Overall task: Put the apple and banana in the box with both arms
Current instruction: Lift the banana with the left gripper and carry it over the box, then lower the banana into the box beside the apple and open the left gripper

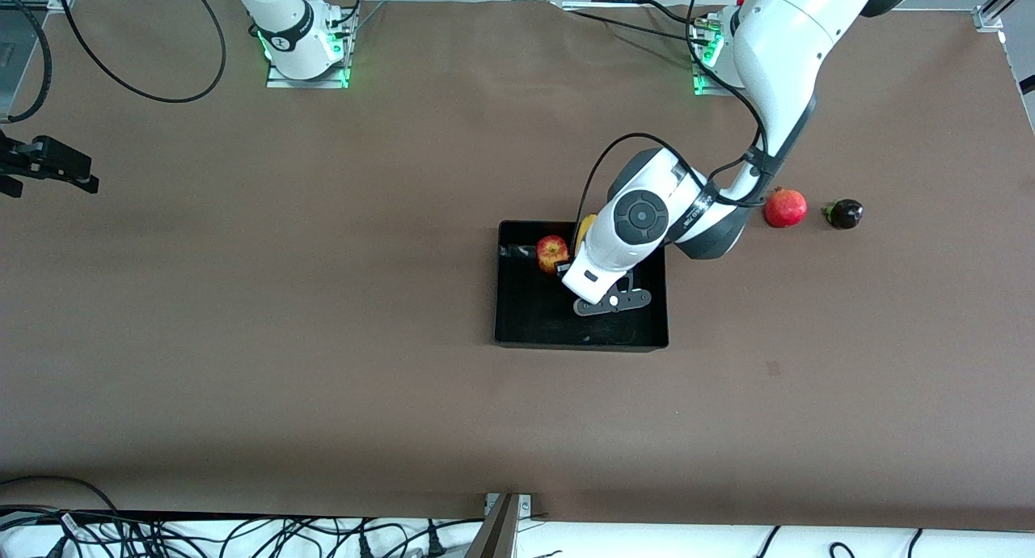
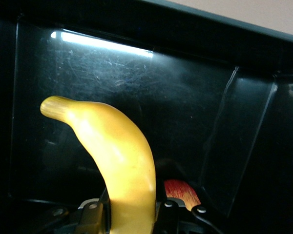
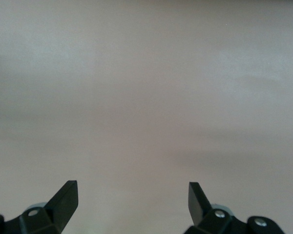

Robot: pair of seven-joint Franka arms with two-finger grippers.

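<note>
the left gripper (image 2: 132,217) is lowered into the black box (image 1: 517,331), and its jaws are clenched around the banana (image 2: 117,161). in the left wrist view the yellow fruit is seen rising from between the fingers, its curved, greenish-yellow tip pointing toward the glossy inner wall of the box. in the front view only a small yellow part of the banana (image 1: 585,228) is visible, beside the white wrist of the left arm (image 1: 776,73), which is reached in from its base and bent over the box.

the apple (image 1: 552,253) is already laid inside the box, near the wall farthest from the front camera and just beside the left arm's hand; a red streaked sliver of it (image 2: 181,192) is also seen next to the gripper in the left wrist view.

the right gripper (image 3: 132,202) is held released, with its two black fingertips spread wide over the bare brown table (image 1: 242,340); the right arm (image 1: 283,24) is kept waiting, well apart from the box.

a red pomegranate (image 1: 785,208) and a small dark eggplant (image 1: 843,213) are found on the table toward the left arm's end, outside the box, near each other but not touching.
</note>
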